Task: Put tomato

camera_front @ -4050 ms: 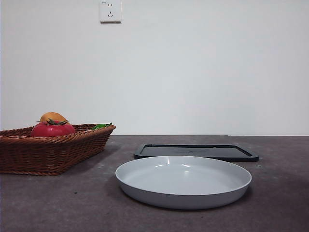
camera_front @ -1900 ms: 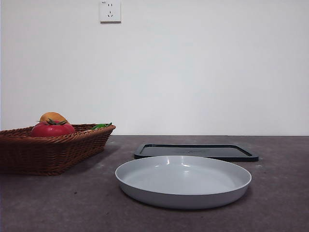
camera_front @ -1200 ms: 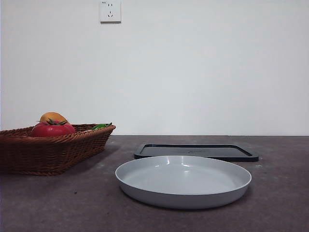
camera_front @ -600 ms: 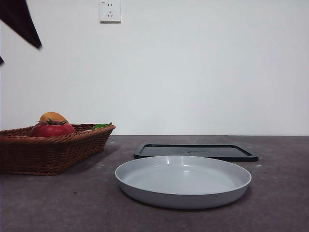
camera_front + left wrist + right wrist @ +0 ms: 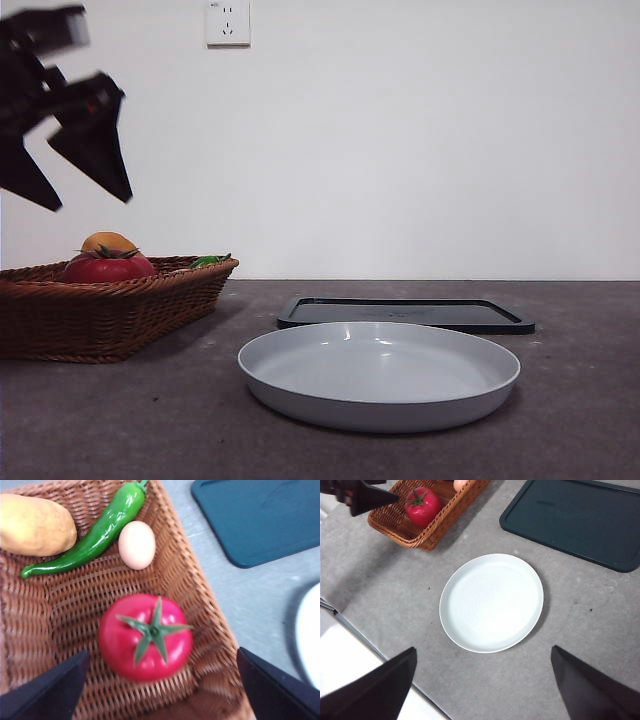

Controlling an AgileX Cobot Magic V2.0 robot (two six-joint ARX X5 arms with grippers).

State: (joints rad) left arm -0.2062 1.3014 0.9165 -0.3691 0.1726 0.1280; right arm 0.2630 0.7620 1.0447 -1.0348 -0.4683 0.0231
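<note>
The red tomato [image 5: 108, 268] with a green star stem lies in the brown wicker basket [image 5: 110, 315] at the table's left. My left gripper [image 5: 90, 200] hangs open in the air just above the basket. In the left wrist view its jaws stand wide on either side of the tomato [image 5: 146, 637], above it and apart from it. My right gripper [image 5: 484, 651] is open and empty, high above the table, to the side of the white plate [image 5: 490, 602]. The right wrist view also shows the tomato [image 5: 422, 506] in the basket [image 5: 405, 535] with the left gripper [image 5: 365, 495] over it.
The basket also holds a green pepper [image 5: 100, 532], an egg [image 5: 136, 544] and an orange-yellow fruit [image 5: 35, 525]. The white plate [image 5: 380, 405] sits front centre. A flat black tray [image 5: 405, 313] lies behind it. A wall socket [image 5: 228, 22] is on the back wall.
The left gripper has come into the front view from the top left and moved down toward the basket. The tomato, plate and tray have not moved.
</note>
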